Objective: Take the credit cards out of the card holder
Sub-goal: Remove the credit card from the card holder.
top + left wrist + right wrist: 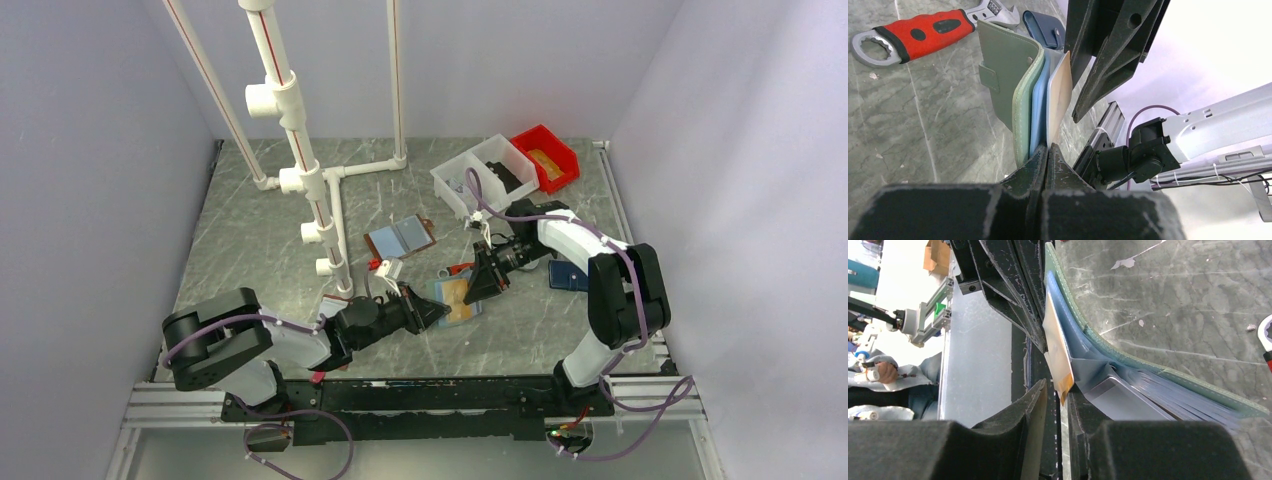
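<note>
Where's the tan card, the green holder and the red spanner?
tan flat card (1060, 95): left wrist view, its face.
pale green folding card holder (1008, 75): left wrist view, outer cover.
red-handled metal spanner (923, 31): left wrist view, handle.

white-black left arm, right arm; looped purple cables; scuffed black wedge fingers.

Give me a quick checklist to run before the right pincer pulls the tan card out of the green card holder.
1. Left pincer clamped on the card holder edge: ok.
2. Tan card sticking out of the holder: ok.
3. Card corner inside the right pincer: ok.
4. Right pincer shut on the card: not ok, a gap shows on one side.
5. Holder lifted off the table: ok.
6. Other cards left inside: cannot tell.
</note>
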Controlling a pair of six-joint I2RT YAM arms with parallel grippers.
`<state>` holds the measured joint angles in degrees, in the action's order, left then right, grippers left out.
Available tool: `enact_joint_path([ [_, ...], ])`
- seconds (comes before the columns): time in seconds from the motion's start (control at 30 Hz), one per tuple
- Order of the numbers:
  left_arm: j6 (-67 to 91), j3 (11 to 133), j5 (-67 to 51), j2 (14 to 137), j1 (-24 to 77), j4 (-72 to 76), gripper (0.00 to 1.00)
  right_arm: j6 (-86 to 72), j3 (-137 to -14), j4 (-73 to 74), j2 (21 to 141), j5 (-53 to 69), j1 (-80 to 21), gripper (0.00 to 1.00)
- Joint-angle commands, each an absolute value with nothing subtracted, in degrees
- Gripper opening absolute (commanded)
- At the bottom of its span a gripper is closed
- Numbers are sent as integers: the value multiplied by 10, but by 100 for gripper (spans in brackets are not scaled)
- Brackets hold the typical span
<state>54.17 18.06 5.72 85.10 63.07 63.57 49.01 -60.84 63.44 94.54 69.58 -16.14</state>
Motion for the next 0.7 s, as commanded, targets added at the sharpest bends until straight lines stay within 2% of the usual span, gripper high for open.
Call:
enact_joint_path([
  [0.0, 545, 179, 85, 837, 629, 642, 0, 527, -630, 673, 943, 743, -163, 23],
  [0.53, 559, 168, 106, 826, 629, 623, 0, 560, -636, 701, 950, 740, -163, 16],
  [0.67, 562, 162, 112, 819, 629, 617, 0, 582, -641, 722, 957, 741, -163, 9],
])
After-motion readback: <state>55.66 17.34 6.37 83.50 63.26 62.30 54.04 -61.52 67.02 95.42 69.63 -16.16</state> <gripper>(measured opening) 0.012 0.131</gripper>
